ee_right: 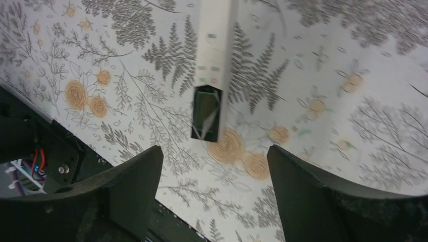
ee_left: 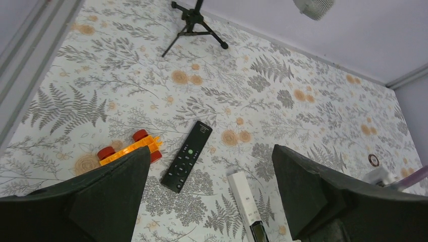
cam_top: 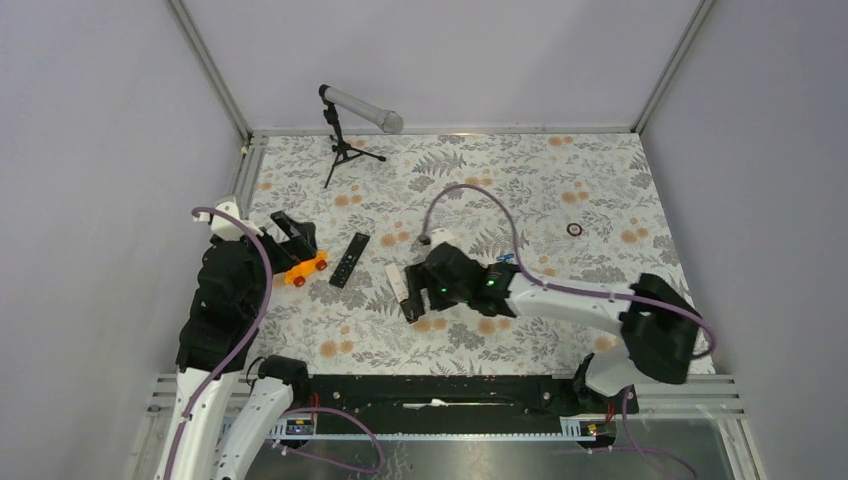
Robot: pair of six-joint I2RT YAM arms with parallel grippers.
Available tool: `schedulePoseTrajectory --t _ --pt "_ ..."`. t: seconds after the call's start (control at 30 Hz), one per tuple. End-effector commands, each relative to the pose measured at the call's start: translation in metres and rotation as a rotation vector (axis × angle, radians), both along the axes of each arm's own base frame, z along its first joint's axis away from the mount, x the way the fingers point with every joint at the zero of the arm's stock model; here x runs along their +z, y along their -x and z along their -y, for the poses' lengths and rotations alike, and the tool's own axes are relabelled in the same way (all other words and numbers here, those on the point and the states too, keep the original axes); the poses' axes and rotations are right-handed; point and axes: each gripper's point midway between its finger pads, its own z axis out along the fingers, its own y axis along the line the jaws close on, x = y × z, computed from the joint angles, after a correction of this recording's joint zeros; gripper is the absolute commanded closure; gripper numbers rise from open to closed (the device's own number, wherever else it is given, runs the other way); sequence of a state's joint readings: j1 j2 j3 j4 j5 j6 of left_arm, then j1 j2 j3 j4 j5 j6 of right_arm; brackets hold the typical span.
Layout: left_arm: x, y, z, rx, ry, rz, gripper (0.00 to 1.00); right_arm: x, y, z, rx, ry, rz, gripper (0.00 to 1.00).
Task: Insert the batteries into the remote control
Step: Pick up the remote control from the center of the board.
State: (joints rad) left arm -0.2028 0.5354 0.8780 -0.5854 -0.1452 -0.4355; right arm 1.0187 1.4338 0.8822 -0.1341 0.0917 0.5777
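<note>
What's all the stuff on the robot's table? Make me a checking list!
Surface: flowery cloth, lying flat.
Job's things: black remote and white remote, flat and apart; tiny blue bit, maybe a battery, too small to tell.
Clutter: orange toy car; microphone on a tripod; small ring.
Grippers: left gripper open, empty, near the toy car; right gripper open, empty, over the white remote.
Cables: purple cable looping along each arm.
Surroundings: grey walls, metal frame.
</note>
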Motion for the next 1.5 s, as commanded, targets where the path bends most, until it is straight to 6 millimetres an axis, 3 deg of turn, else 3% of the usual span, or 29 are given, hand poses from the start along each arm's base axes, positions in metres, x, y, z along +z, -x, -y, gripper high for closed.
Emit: schedulePoseTrajectory --t 0.0,0.13,0.3,0.53,0.63,0.7,0.83,0.9,1.0,1.17,1.33,1.47 --pt "0.016 0.004 -0.026 0.148 0.007 0.077 0.01 -0.001 -0.007 -0.042 0.063 0.124 0.144 0.18" --pt "0.02 0.014 -0.043 0.231 -0.004 0.104 0.01 -0.025 0.003 -0.06 0.113 0.238 0.142 0.17" --pt "0.021 0.021 -0.052 0.266 -0.022 0.122 0.01 -0.048 -0.005 -0.057 0.099 0.393 0.138 0.18" --pt "0.018 0.021 -0.052 0.265 -0.037 0.105 0.01 -0.066 -0.003 -0.047 0.183 0.51 0.128 0.33" --pt "0.018 0.02 -0.05 0.251 -0.034 0.107 0.01 -0.067 -0.002 -0.044 0.181 0.507 0.111 0.44" --pt "0.022 0.017 -0.035 0.163 -0.033 0.128 0.01 -0.067 -0.002 -0.044 0.18 0.488 0.09 0.51" --pt "0.04 0.015 0.027 -0.199 -0.014 0.266 0.02 -0.069 -0.007 -0.038 0.199 0.46 0.065 0.65" --pt "0.047 0.017 0.045 -0.296 0.006 0.329 0.02 -0.07 -0.013 -0.028 0.209 0.455 0.053 0.71" --pt "0.044 0.013 0.05 -0.32 0.013 0.321 0.02 -0.057 -0.016 -0.019 0.296 0.356 0.045 0.76" --pt "0.037 -0.005 0.054 -0.306 0.051 0.191 0.02 -0.007 -0.014 -0.008 0.421 0.16 0.084 0.77" --pt "0.015 -0.008 0.091 -0.464 0.205 0.015 0.03 0.024 -0.024 0.007 0.377 0.034 0.096 0.77" --pt "-0.012 -0.002 0.117 -0.568 0.357 -0.128 0.04 0.046 -0.024 0.009 0.339 -0.126 0.081 0.77"
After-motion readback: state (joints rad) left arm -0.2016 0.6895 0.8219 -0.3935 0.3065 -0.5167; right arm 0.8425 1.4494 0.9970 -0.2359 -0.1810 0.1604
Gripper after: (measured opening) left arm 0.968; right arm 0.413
